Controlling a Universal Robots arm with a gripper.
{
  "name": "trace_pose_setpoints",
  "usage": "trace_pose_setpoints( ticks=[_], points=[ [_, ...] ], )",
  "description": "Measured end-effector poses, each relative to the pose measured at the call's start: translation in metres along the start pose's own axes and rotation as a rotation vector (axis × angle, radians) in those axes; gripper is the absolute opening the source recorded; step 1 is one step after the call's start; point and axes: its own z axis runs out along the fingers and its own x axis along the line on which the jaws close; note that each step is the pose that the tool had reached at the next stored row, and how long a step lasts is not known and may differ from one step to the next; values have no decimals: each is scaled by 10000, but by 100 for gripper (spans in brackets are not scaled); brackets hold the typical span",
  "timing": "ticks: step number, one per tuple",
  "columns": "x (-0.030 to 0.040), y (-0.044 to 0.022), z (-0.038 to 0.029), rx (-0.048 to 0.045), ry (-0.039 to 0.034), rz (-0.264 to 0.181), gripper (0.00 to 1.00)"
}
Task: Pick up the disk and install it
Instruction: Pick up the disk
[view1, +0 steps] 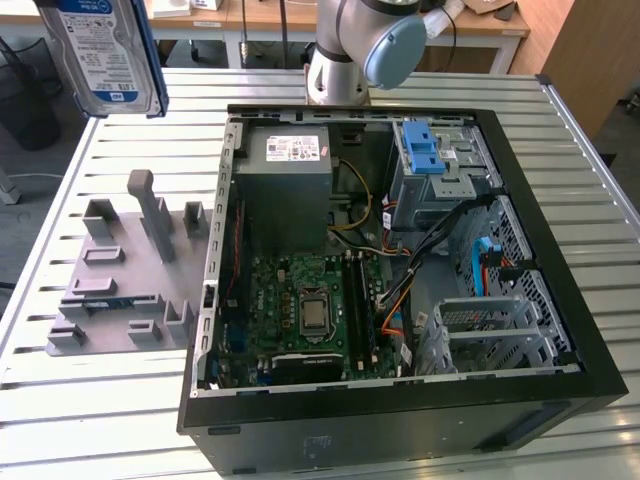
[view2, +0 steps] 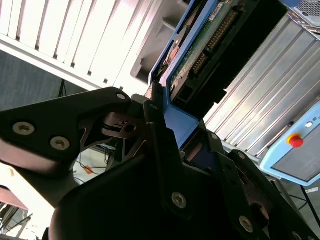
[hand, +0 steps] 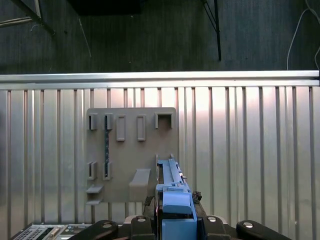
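Over the table (view1: 100, 420), gripper (view2: 167, 125) clamping disk (view1: 108, 50) — aloft

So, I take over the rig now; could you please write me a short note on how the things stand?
The gripper is shut on the disk, clamped on its blue frame.
Disk: in the air over the table, near the grey holder plate, at the exterior view's left of the open computer case.
Done: disk picked up.
Left: disk not yet in the case.
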Motion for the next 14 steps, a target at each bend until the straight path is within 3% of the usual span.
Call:
trace_pose_setpoints(
  ticks=[14],
  points=[
    [-1, -60, 0, 1, 0, 0, 36]
  ],
)
